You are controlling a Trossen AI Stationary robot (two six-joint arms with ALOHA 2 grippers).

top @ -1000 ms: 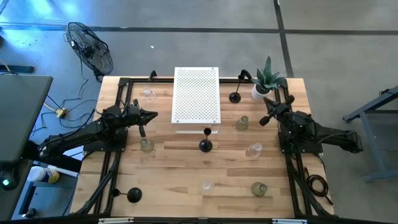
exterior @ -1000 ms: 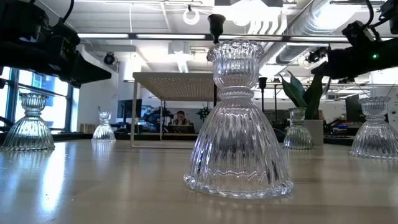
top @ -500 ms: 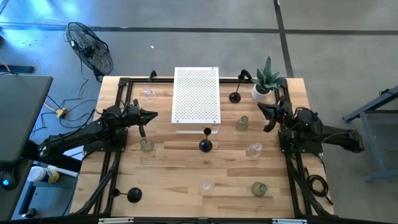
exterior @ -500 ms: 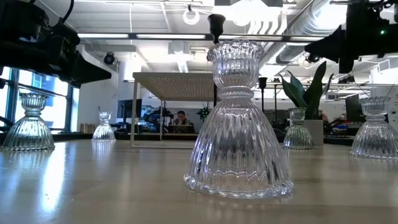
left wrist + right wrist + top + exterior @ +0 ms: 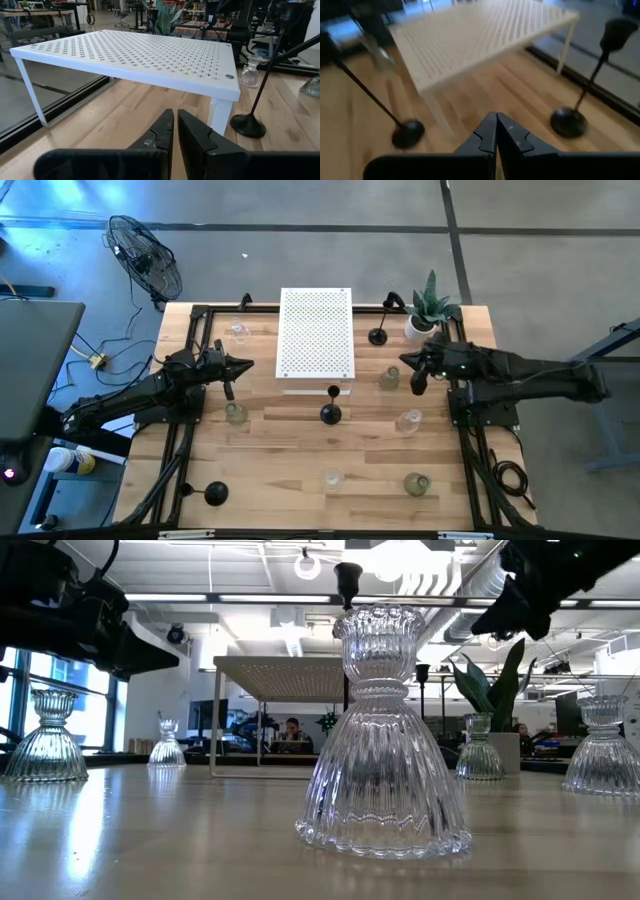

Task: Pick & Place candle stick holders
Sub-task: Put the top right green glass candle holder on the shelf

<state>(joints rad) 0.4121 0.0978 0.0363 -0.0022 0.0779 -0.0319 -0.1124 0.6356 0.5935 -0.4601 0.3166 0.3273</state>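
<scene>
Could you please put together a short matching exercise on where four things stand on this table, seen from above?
Things:
1. white perforated stand
2. potted plant
3. black holder
4. right gripper

Places:
A. near left corner
B. far right corner
C. beside a greenish glass holder
D. far middle of the table

Pairs: 1-D, 2-B, 3-A, 4-C

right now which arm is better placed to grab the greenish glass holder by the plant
Right. The right hand hovers shut just beside that greenish holder, while the left hand waits across the white rack.
</scene>
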